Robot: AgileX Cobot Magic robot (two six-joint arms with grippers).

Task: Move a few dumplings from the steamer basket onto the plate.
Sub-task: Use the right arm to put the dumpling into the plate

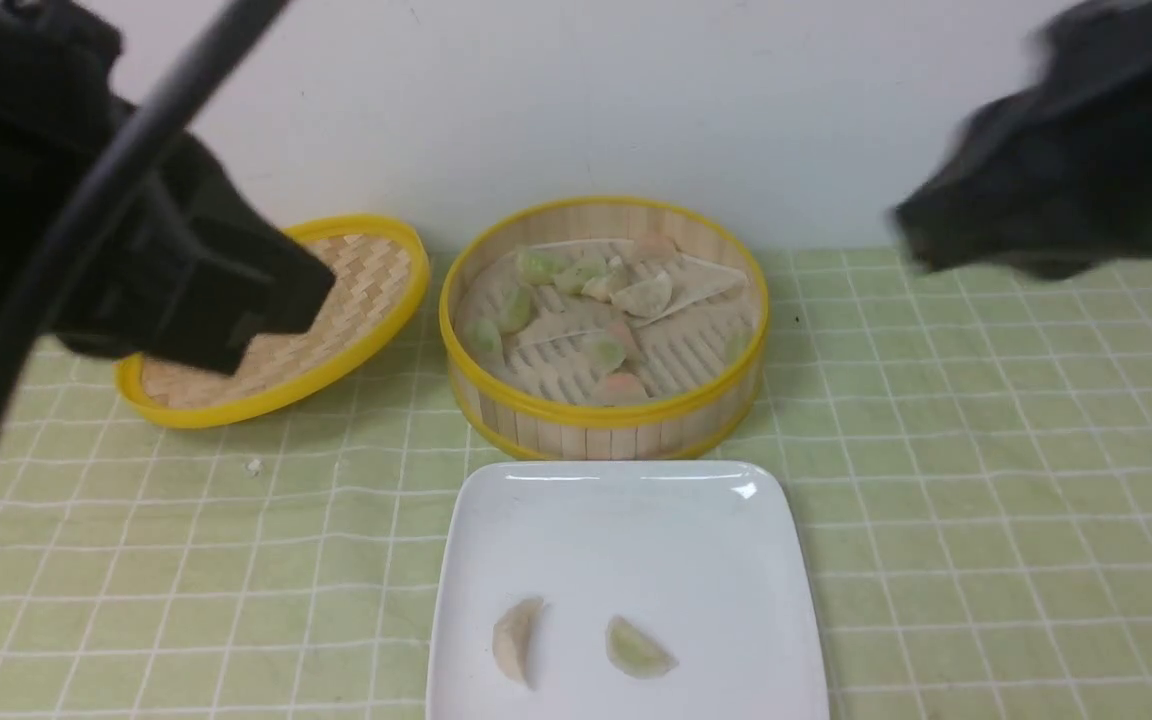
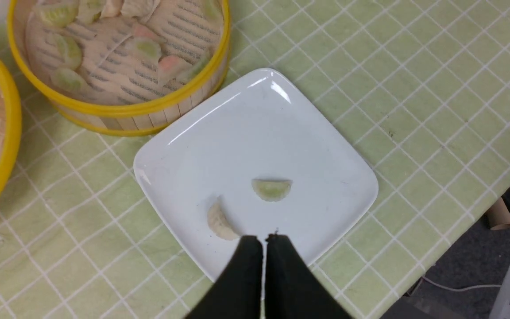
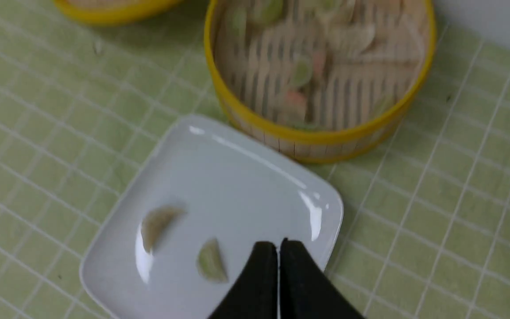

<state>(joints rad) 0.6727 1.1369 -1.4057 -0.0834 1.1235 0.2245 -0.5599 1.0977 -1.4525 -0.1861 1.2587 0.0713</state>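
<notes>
The steamer basket [image 1: 604, 410] stands at the middle back and holds several dumplings [image 1: 604, 352] on its slatted floor. The white square plate [image 1: 626, 530] lies in front of it with two dumplings on it, a beige one [image 1: 518, 640] and a green-tinted one [image 1: 636, 650]. My left gripper [image 2: 264, 239] is shut and empty, high up to the left of the plate. My right gripper [image 3: 278, 243] is shut and empty, high up to the right of the plate [image 3: 237, 177]. The right wrist view is blurred.
The shallow woven lid [image 1: 356, 300] leans to the left of the basket. A green checked cloth [image 1: 986, 480] covers the table. A small white crumb [image 1: 254, 466] lies on the cloth. The table's edge and dark floor [image 2: 472, 266] show in the left wrist view.
</notes>
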